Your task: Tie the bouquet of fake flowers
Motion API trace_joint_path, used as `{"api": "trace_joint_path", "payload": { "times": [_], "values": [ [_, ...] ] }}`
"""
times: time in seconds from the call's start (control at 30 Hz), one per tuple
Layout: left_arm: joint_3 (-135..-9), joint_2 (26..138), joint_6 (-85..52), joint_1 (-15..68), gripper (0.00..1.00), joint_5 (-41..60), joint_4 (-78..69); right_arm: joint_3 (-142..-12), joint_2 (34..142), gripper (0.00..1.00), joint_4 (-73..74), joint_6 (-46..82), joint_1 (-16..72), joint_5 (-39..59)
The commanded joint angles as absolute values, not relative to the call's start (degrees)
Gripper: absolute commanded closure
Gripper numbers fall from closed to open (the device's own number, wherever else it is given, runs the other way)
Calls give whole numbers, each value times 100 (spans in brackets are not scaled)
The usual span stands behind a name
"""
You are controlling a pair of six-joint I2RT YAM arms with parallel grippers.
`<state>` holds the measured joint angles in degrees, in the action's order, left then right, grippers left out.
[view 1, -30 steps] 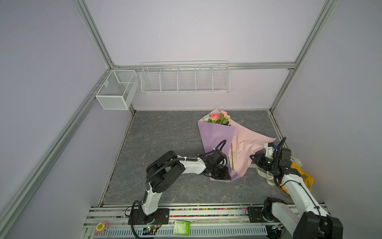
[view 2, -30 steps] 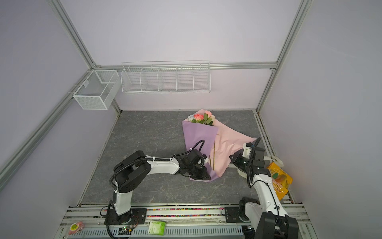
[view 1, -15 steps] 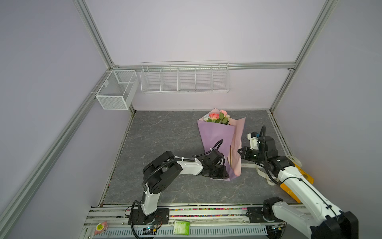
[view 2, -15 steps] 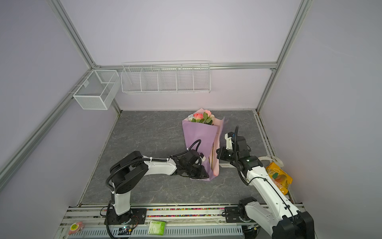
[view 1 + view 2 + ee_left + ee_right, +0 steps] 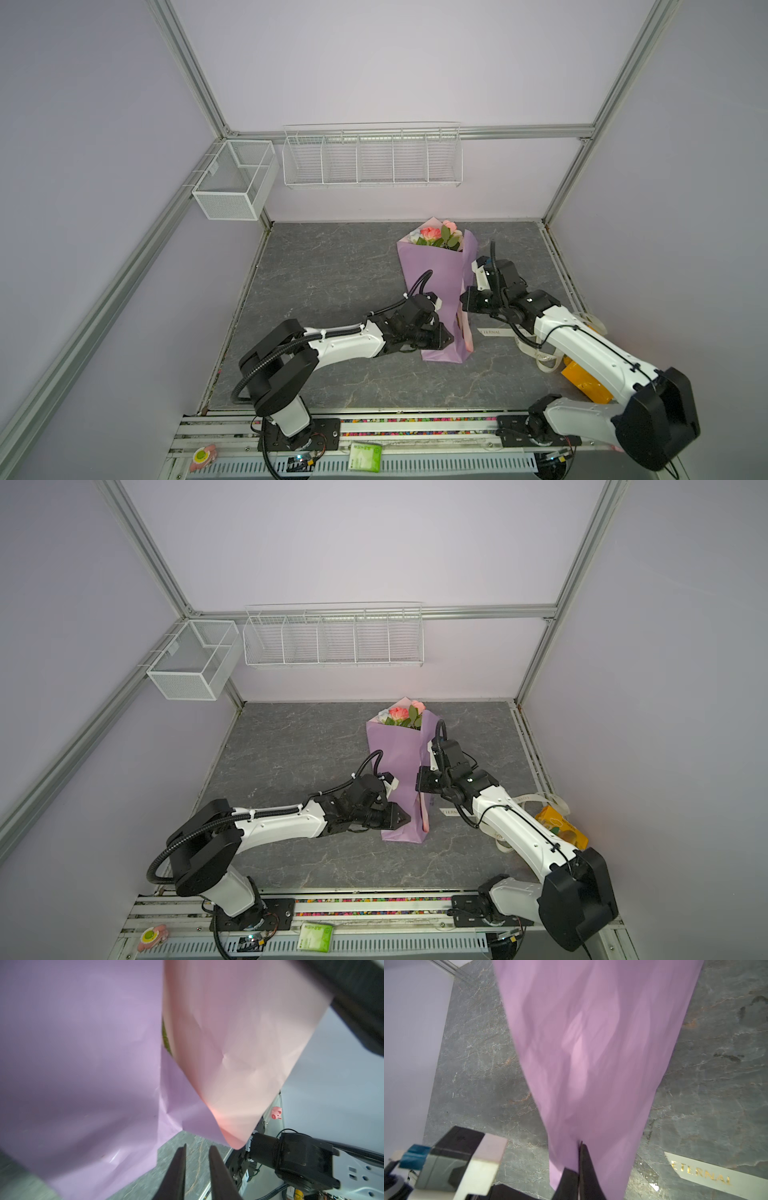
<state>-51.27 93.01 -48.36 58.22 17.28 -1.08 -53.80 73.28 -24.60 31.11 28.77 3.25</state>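
Note:
The bouquet of fake flowers (image 5: 436, 237) lies in lilac paper (image 5: 432, 291), its pink and peach heads toward the back wall in both top views. Green stems (image 5: 165, 1036) show in a slit between the lilac sheet and its pink inner side (image 5: 239, 1043). My right gripper (image 5: 580, 1144) is shut on the edge of the paper's right flap and holds it upright beside the bundle (image 5: 426, 771). At the wrap's lower left my left gripper (image 5: 196, 1147) rests low, narrowly open, with only table showing between its fingers.
A cream ribbon lettered ETERNAL (image 5: 702, 1174) lies on the grey table right of the wrap (image 5: 494, 332). A yellow bag (image 5: 586, 382) sits under the right arm. Two white wire baskets (image 5: 372, 156) hang on the walls. A green packet (image 5: 365, 456) lies on the front rail.
The right gripper has raised the pink flap from flat on the table and swung it left to stand against the bundle. The left gripper has stayed at the wrap's lower left.

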Motion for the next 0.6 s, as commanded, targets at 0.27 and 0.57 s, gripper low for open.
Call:
{"api": "trace_joint_path", "payload": {
  "times": [0.27,0.57],
  "values": [
    [-4103,8613,-5187,5283,72,1500,-609,-6428,8744,94,-2835,3599,3535,-64],
    [-3610,7954,-5165,5214,41,1477,-956,-6978,9706,94,-2795,3783,3786,76]
  ]
}}
